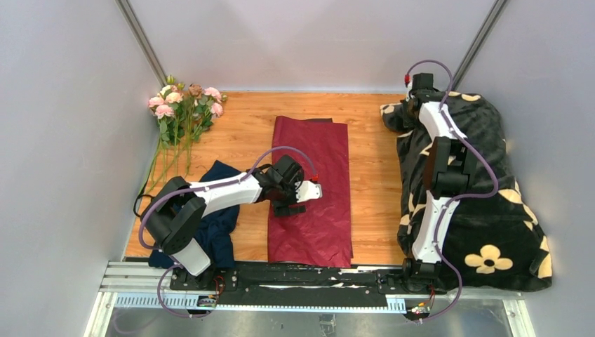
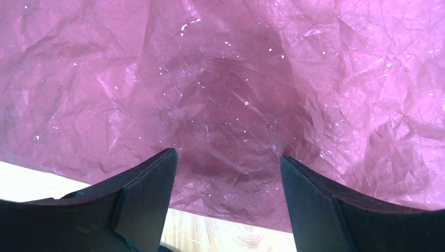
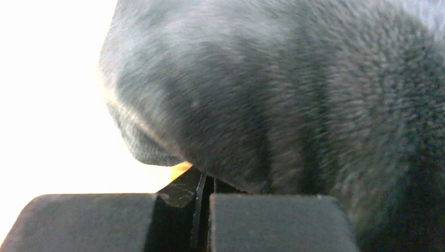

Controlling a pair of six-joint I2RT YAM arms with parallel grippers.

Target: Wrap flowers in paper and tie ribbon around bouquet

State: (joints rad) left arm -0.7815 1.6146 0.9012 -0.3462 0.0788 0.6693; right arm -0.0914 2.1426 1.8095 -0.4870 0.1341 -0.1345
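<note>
Your left gripper [image 1: 295,201] hangs over the paper [image 1: 309,161] and points down at it. In the left wrist view its two black fingers [image 2: 141,191] stand wide apart and hold nothing; mostly the crinkly burgundy sheet lies below them. I cannot tell whether the tips touch the sheet. The tips are close to one edge of the paper, and beyond this edge a strip of the wooden table [image 2: 220,236] shows.

The paper lies flat in the middle of the table, as a long rectangle running from the far side toward the arm bases. The flowers [image 1: 184,105] lie at the far left corner, well apart from the paper. Their pink heads are toward the back wall and their green stems point to the near side. A navy cloth [image 1: 217,217] lies under the left arm, near the left edge of the paper.

Your right arm reaches over the black blanket [image 1: 484,203] with cream flowers, on the right side of the table. The right gripper [image 3: 202,197] is at the far end of this blanket. Its fingers are pressed together with only a thin slit between them, and I see nothing caught there. The dark fuzzy fabric lies right against the fingertips.
</note>
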